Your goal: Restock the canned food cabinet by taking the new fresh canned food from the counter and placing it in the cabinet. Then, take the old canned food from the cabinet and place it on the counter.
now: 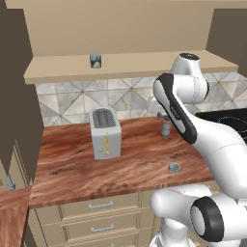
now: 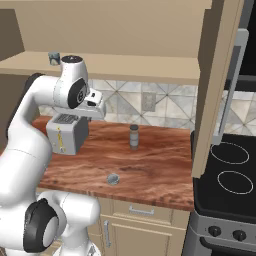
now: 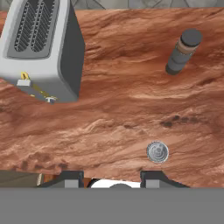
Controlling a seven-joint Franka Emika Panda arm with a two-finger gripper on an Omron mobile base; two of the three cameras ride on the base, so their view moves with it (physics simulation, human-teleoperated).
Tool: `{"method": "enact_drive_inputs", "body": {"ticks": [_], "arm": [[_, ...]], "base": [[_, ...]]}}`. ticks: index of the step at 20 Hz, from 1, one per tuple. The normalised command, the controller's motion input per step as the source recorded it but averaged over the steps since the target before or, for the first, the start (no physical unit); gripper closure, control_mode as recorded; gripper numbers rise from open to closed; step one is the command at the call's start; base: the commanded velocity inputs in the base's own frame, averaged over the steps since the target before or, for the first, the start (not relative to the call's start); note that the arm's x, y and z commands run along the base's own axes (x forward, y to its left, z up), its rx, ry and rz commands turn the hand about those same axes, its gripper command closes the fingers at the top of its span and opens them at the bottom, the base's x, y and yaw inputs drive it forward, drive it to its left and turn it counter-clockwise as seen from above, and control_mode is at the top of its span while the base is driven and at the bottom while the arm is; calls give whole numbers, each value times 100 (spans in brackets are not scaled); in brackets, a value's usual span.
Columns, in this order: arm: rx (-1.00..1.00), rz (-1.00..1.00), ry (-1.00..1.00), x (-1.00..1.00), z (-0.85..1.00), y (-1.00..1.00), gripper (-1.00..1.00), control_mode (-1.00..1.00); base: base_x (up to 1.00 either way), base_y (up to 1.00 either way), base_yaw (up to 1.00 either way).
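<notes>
The new fresh canned food, a flat silver tin (image 3: 157,152), lies near the front edge of the wood-grain counter (image 3: 113,109); the base views show the tin (image 1: 174,167) (image 2: 113,178) lying alone. My gripper (image 3: 113,180) hangs high above the counter, open, nothing between its fingers; the tin is below and a little right of them in the hand view. The old canned food (image 1: 95,61) (image 2: 54,58), a dark can with a pale label, stands upright on the cabinet shelf (image 1: 144,61) (image 2: 145,66) towards its left.
A silver toaster (image 1: 104,132) (image 2: 67,132) (image 3: 41,48) stands left of the tin. A slim grey shaker (image 1: 166,128) (image 2: 134,136) (image 3: 183,50) stands further back. The black stovetop (image 2: 230,170) lies to the right, beside an open cabinet door (image 2: 215,85).
</notes>
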Motion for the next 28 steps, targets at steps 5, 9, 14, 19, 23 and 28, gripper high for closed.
{"method": "enact_drive_inputs", "body": {"ticks": [5,9,14,19,23,28], "arm": [[0,-1,4,-12,-23,-12,-100,-100],[0,-5,21,-16,-82,-27,-100,-100],[0,-7,28,-9,-100,-43,-100,-100],[0,-5,28,0,-97,-50,-100,-100],[0,-3,16,0,-79,-46,-100,-100],[0,0,2,0,-30,-12,-100,-100]], "base": [[0,0,0],[0,0,0],[0,0,0],[0,0,0],[0,0,0],[0,0,0]]}}
